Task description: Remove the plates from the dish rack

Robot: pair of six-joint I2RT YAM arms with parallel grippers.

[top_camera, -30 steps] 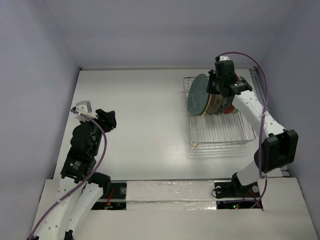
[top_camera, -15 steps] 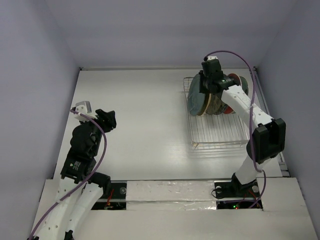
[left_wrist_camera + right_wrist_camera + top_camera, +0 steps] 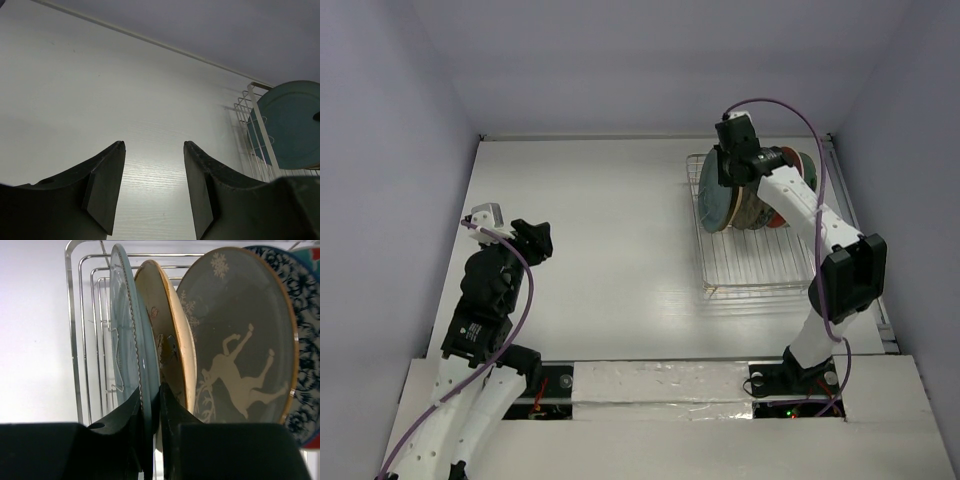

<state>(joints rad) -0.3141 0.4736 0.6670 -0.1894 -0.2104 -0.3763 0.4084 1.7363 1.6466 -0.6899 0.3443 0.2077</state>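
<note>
While the left gripper point(image 3: 152, 150) hangs wide open over the bare table point(image 3: 610, 220), well apart from the action, all eyes go to the right gripper point(image 3: 150, 390). It's down on the upper rim of the teal plate point(image 3: 130, 315), jaws drawn narrow with the rim between them. It looks like a pinch, though the shadow between the pads makes firm contact hard to confirm.

That plate stands on edge at the left end of the dish rack point(image 3: 760, 270). Just behind it come the cream plate point(image 3: 172, 330), the reindeer plate point(image 3: 240, 340) and the blue floral plate point(image 3: 305, 315).

Here's how I'd want it played. First, get a deep, square bite on the rim. Then lift straight up along the slot wires, with no twist. The cream plate sits so close behind that any tilt backward risks a clink or drags it along. Once the lower edge is above the rack's raised side, carry the plate left toward open table.
</note>
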